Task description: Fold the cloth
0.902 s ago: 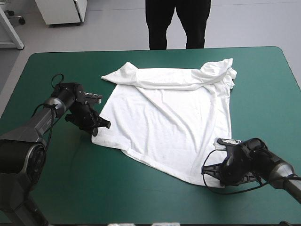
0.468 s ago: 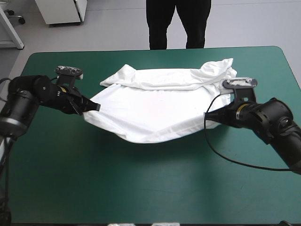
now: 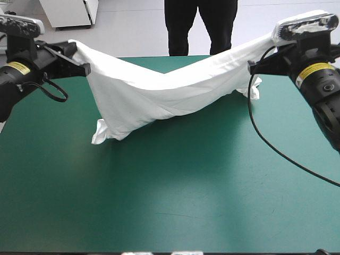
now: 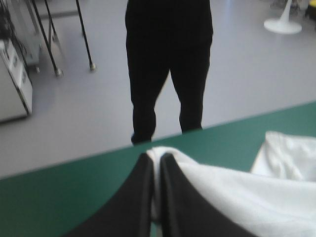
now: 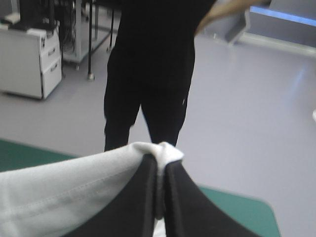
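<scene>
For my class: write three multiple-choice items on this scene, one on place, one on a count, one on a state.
1. Over the table, the T-shirt hangs at: A the far half; B the near edge; C the near-left corner.
2. Tools gripping it: A none; B one; C two.
3. The T-shirt is: A flat; B lifted, sagging; C folded.
Answers: 1 A, it hangs toward the far edge. 2 C, left tool and right tool each pinch white cloth. 3 B, it droops between them.
</scene>
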Controlling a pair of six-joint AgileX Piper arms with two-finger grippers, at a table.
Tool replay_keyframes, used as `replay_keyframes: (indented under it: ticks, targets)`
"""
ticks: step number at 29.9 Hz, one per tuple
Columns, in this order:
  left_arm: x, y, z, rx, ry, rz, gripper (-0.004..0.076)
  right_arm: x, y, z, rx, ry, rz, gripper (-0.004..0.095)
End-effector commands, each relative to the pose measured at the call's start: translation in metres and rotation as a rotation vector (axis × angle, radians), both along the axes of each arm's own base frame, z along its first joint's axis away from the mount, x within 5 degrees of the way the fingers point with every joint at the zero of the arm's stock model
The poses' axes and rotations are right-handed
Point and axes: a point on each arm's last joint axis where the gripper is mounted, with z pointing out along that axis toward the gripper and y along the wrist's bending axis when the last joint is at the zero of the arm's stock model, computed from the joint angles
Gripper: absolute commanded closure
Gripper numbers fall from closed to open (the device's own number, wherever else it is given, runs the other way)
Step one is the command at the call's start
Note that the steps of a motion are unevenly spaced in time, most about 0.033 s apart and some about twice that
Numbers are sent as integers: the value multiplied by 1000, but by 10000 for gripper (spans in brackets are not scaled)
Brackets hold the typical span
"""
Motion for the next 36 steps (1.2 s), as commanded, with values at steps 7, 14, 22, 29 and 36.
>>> replay_keyframes:
  ticks: [7,14,22,29,36]
  targets:
    - [-54,11,102,-128,-624,38,733,-37,-9,87,-71,-530,47,925]
    - [-89,17,138,-132,-855,56,733,-59,-10,130,-64,-769,81,925]
    - [-111,21,156,-127,-958,71,733,-80,-19,153,-22,-875,72,925]
    - [-75,15,145,-107,-873,61,733,-46,-17,133,1,-641,-14,925]
    - [5,15,128,-160,-946,177,733,29,1,112,-57,-658,-6,925]
